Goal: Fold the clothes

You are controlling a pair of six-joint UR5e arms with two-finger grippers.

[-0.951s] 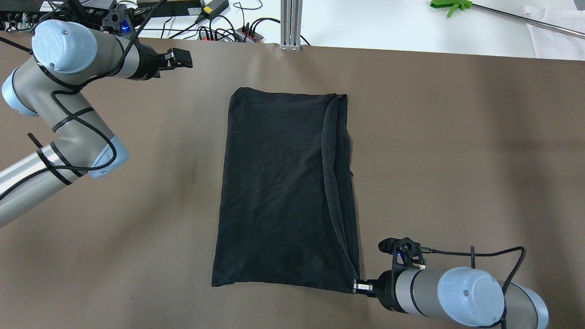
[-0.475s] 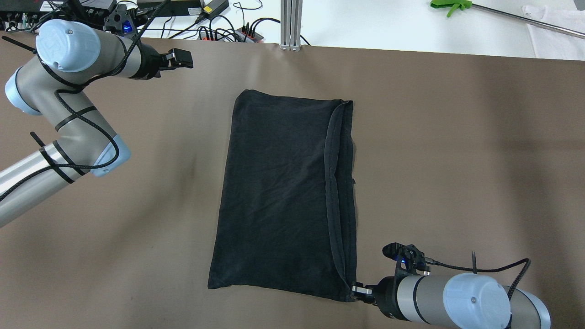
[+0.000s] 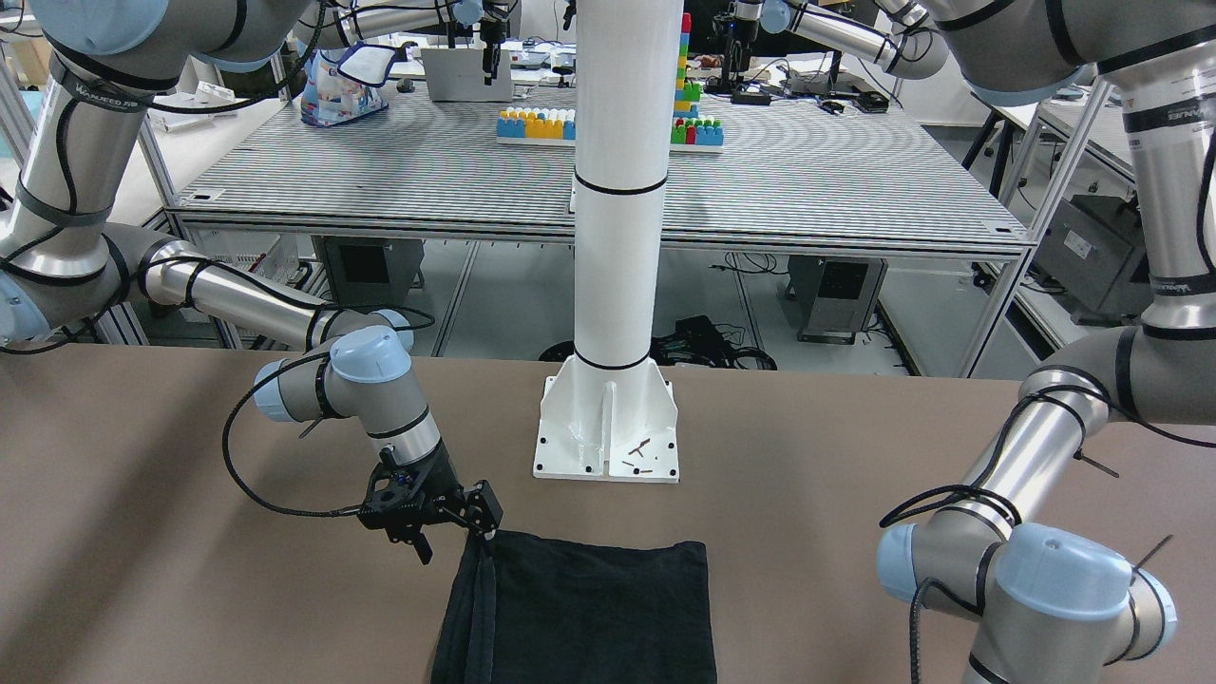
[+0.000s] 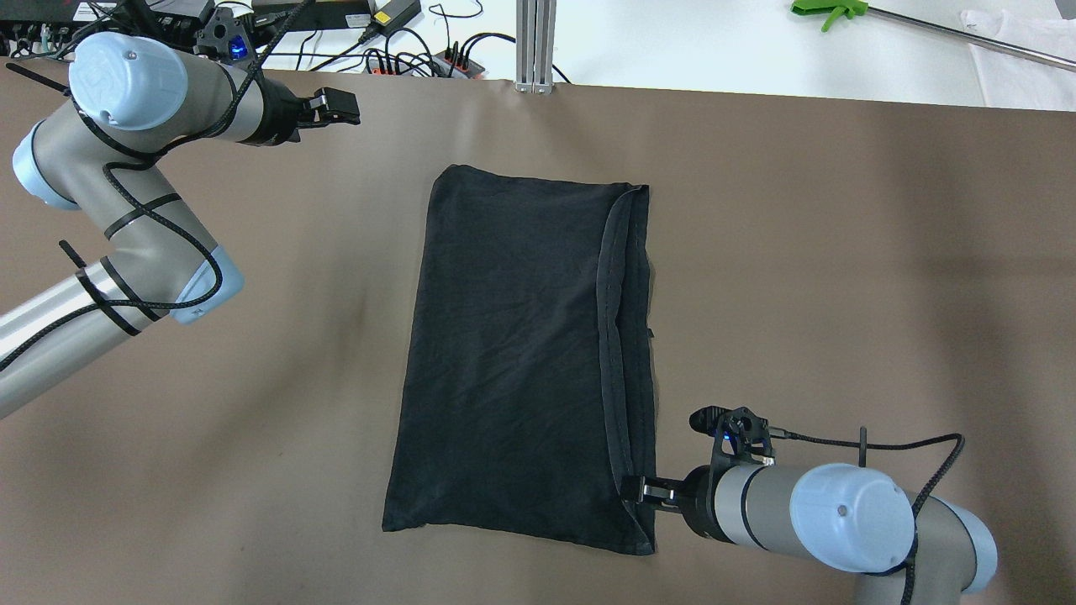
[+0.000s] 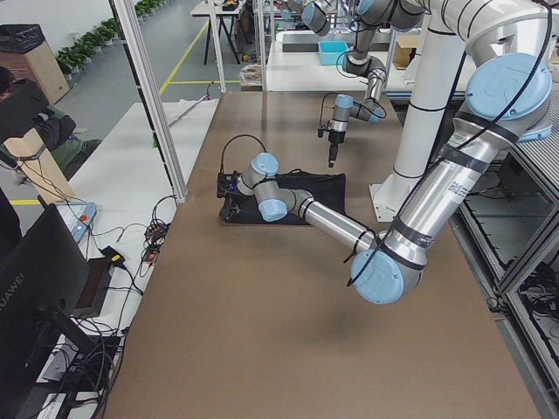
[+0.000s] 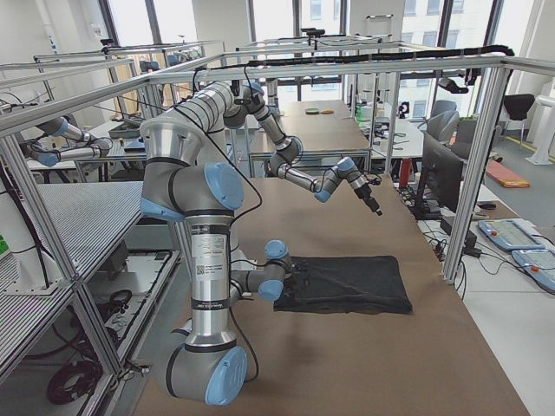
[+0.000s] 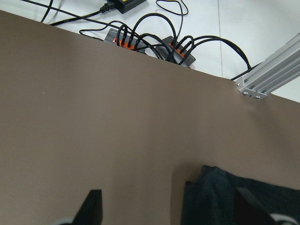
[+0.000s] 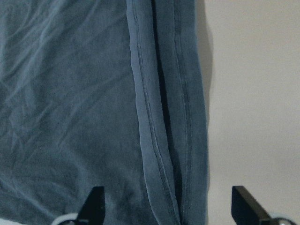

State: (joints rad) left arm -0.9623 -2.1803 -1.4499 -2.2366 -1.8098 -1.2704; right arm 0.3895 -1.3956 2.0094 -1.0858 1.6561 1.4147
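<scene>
The black garment (image 4: 521,353) lies folded flat on the brown table (image 4: 841,252), its hemmed layers stacked along the right edge. My right gripper (image 4: 639,489) is low over the garment's near right corner. In the right wrist view its fingers (image 8: 93,206) stand wide apart over the hem (image 8: 150,140), so it is open and empty. It also shows in the front-facing view (image 3: 480,518) at the garment's corner (image 3: 579,608). My left gripper (image 4: 340,105) is open and empty beyond the far left corner, which shows in the left wrist view (image 7: 234,197).
The white pillar (image 3: 617,190) stands on its base (image 3: 608,437) at the robot's side of the table. Power strips and cables (image 4: 420,63) and an aluminium post (image 4: 535,42) lie past the far edge. Bare table surrounds the garment on both sides.
The garment shifted slightly toward the near side. My right gripper then moved from the near right corner inward and forward over the hem. The left arm barely moved.
</scene>
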